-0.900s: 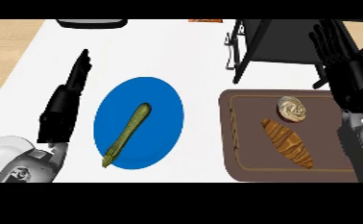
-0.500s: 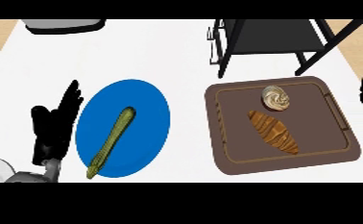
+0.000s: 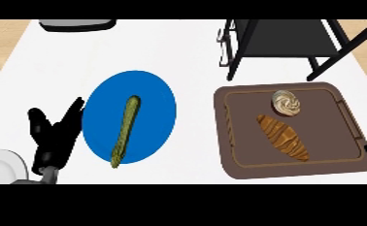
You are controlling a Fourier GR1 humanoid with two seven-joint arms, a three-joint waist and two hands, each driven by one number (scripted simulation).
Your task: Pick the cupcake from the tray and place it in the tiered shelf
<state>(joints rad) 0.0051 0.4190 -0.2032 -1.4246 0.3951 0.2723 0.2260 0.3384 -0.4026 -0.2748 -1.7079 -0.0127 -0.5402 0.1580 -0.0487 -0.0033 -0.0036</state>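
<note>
The cupcake [image 3: 287,102], with swirled pale frosting, sits at the back of the brown tray [image 3: 237,157], just behind a croissant [image 3: 284,136]. Behind the tray stands the black tiered shelf [image 3: 285,40], its flat level facing me. My left hand [image 3: 54,135] rests at the lower left beside the blue plate, fingers straight and pointing up, far from the cupcake. My right hand barely shows at the right edge of the head view.
A blue plate [image 3: 154,94] left of the tray carries a long green vegetable [image 3: 125,130]. A dark-rimmed grey object [image 3: 77,24] lies at the back left. A white round object [image 3: 8,168] peeks in at the lower left corner.
The view has shifted. My right hand, seen by the shelf earlier, has almost left the view. My left hand has sunk toward the lower left.
</note>
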